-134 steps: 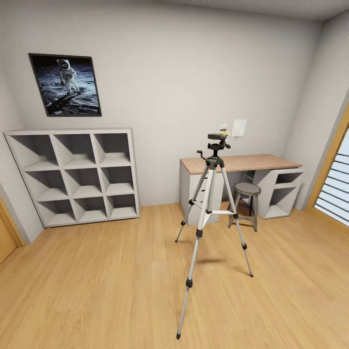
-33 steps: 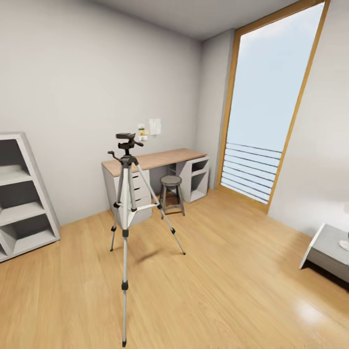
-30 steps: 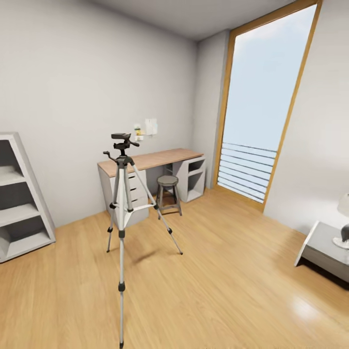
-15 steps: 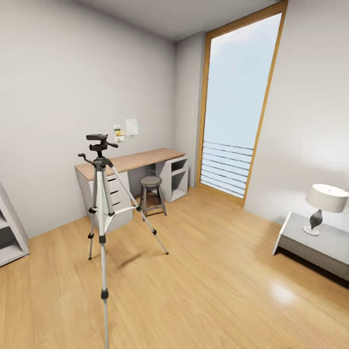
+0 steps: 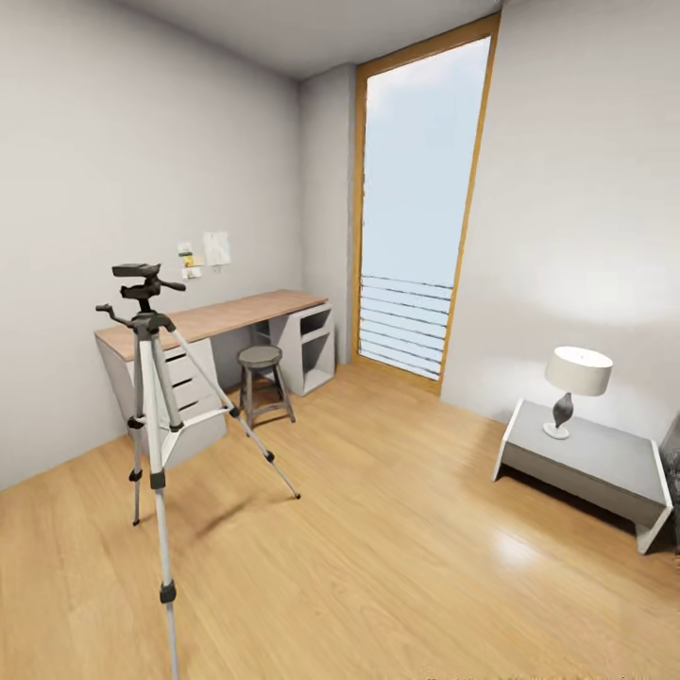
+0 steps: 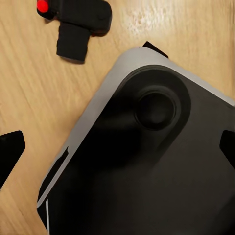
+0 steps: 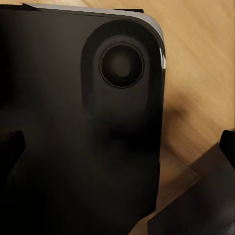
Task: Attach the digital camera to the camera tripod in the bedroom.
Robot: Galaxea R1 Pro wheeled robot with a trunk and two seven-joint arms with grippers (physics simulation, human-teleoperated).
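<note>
While the camera tripod (image 5: pixel 151 397) stood on the bedroom floor (image 5: pixel 378 548), both grippers were open and empty.

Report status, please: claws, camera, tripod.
Left claw open, right claw open, both empty. Camera tripod stands on the floor, head bare. Black thing with red mark, likely the digital camera, lies on the floor. Stool behind tripod, apart.

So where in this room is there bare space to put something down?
The wood floor lies open between the camera tripod and the low grey table. Much of that table's top is bare beside the lamp. The desk top looks bare too. It is crowded around the tripod legs and stool.
</note>
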